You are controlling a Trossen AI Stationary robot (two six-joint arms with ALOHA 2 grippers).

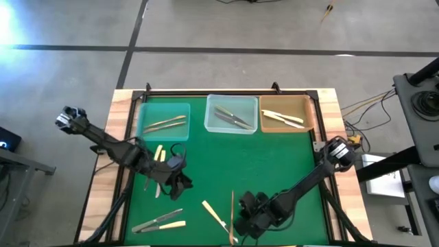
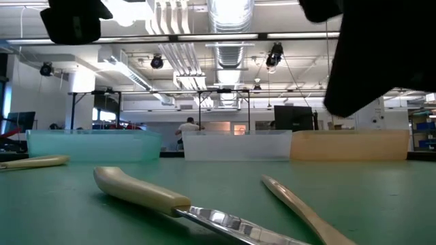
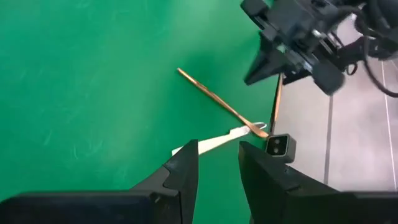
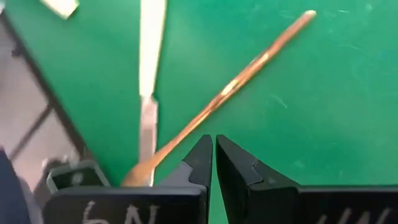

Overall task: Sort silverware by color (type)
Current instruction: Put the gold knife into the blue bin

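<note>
My right gripper (image 1: 245, 221) (image 4: 213, 149) hovers shut above the near middle of the green mat, its fingertips just beside a golden-bronze piece (image 4: 242, 78) (image 1: 232, 206). That piece lies flat and crosses a knife with a cream handle and silver blade (image 4: 149, 81) (image 1: 215, 215). My left gripper (image 1: 180, 180) (image 3: 217, 163) stands open over the mat's left half with nothing between its fingers. It faces the same two pieces (image 3: 217, 102). Cream pieces (image 1: 159, 155) and a silver and a cream piece (image 1: 159, 221) lie flat on the mat at the left.
Three trays stand along the far edge: a teal one (image 1: 145, 110) with golden pieces, a clear one (image 1: 212, 103) with silver pieces, and a tan one (image 1: 307, 106) with cream pieces. A small camera (image 3: 277, 146) sits at the near edge. The mat's centre is bare.
</note>
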